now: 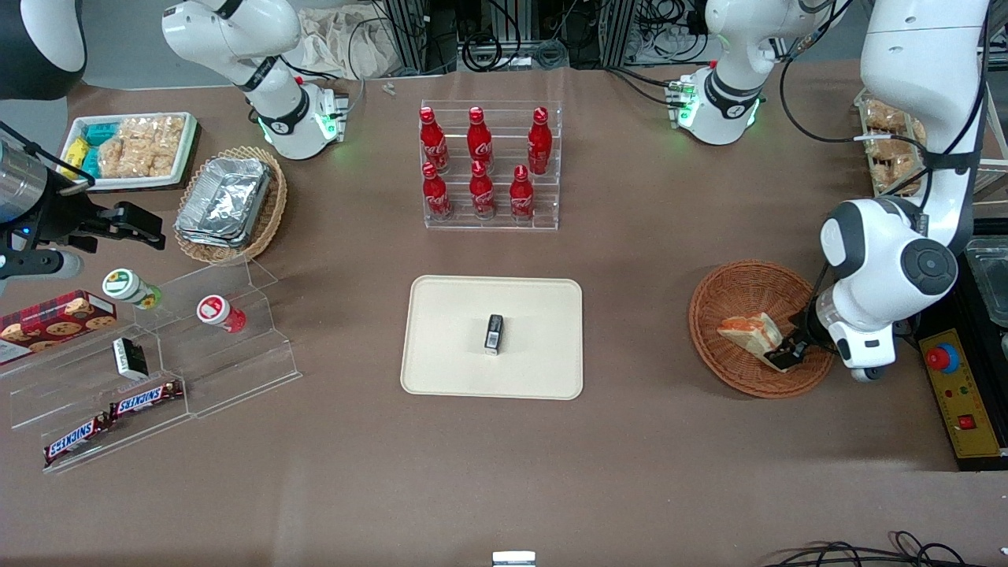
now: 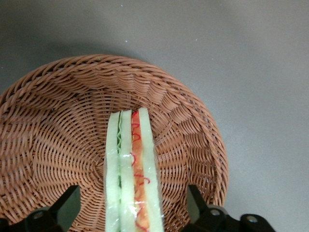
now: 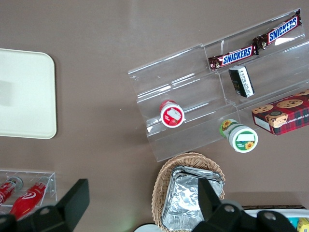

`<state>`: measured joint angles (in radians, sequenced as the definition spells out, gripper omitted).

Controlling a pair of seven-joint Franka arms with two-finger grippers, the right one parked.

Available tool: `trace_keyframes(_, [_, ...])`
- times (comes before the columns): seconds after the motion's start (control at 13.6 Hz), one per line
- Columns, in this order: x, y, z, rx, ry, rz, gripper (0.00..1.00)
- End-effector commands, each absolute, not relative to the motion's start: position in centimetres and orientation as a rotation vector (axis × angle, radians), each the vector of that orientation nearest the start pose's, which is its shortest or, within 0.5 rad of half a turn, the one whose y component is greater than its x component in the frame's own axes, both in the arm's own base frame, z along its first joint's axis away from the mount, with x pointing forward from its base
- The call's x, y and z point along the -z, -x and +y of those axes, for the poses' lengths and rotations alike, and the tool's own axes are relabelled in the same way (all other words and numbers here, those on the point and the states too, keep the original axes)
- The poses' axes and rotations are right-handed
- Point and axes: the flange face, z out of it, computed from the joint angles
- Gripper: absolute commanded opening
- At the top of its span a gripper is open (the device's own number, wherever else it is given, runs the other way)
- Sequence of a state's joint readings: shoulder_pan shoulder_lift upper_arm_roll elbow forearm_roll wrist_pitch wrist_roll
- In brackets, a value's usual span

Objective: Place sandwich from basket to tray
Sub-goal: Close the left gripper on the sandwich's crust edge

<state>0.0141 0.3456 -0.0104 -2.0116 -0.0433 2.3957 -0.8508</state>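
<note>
The clear-wrapped sandwich (image 1: 750,332) lies in the reddish-brown wicker basket (image 1: 732,295) toward the working arm's end of the table. My left gripper (image 1: 787,352) is above the basket, over the sandwich. In the left wrist view the sandwich (image 2: 131,174) stands on edge below, between my two fingers, with a gap on each side; the gripper (image 2: 130,212) is open and touches nothing. The basket wall (image 2: 58,96) surrounds the sandwich. The cream-beige tray (image 1: 449,346) lies mid-table and holds a small dark box (image 1: 494,333).
A clear rack of red bottles (image 1: 488,169) stands farther from the front camera than the tray. Toward the parked arm's end are a tan basket of foil trays (image 1: 228,201), a white snack tray (image 1: 134,150) and clear steps with snacks (image 1: 157,370). A control box (image 1: 957,394) sits beside the basket.
</note>
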Motion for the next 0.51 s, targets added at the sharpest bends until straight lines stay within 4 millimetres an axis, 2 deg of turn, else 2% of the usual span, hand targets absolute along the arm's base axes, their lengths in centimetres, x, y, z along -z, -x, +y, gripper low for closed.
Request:
trace_keyframes(0.0, [-28.2,-60.4,-0.1,0.014,2.861,-1.413,0.99])
trace_keyframes(0.29, [-25.7,-59.4,-0.6,0.038,2.867,-1.411,0.99])
trace_keyframes(0.44, [-25.1,-59.2,-0.6,0.024,2.863,-1.409,0.99])
